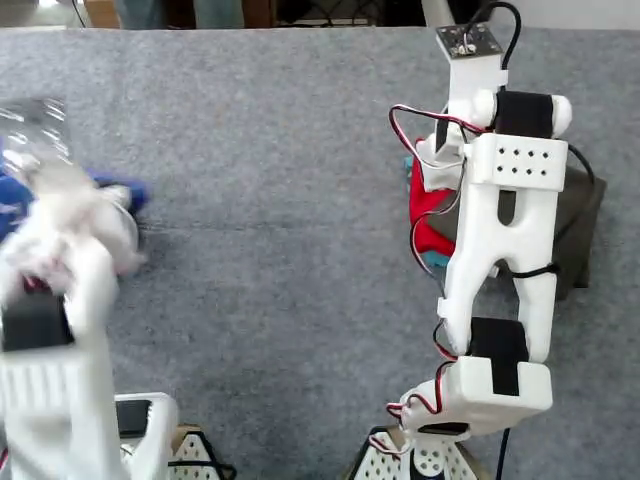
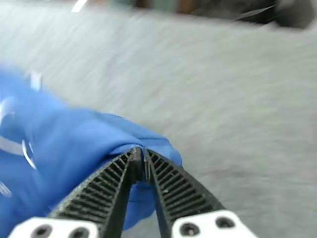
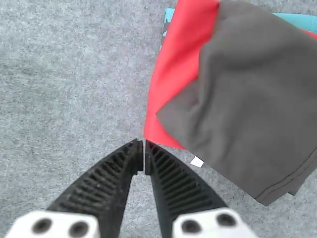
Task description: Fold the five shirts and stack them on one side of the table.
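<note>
A blue shirt (image 2: 64,148) hangs bunched above the grey table cover (image 2: 237,99), and my left gripper (image 2: 140,154) is shut on a fold of it. From above, the blue shirt (image 1: 122,192) peeks out at the far left beside the blurred left arm (image 1: 60,300). My right gripper (image 3: 143,146) is shut with nothing in it, just off the edge of a stack at the right side. The stack has a dark grey shirt (image 3: 257,99) on top of a red shirt (image 3: 173,74), with a teal shirt (image 3: 169,15) under them. The right arm (image 1: 505,230) covers most of the stack.
The grey table cover (image 1: 280,200) spreads open between the two arms. In the high view the red shirt (image 1: 424,205) and dark grey shirt (image 1: 586,225) show on either side of the right arm. Both arm bases stand at the near edge.
</note>
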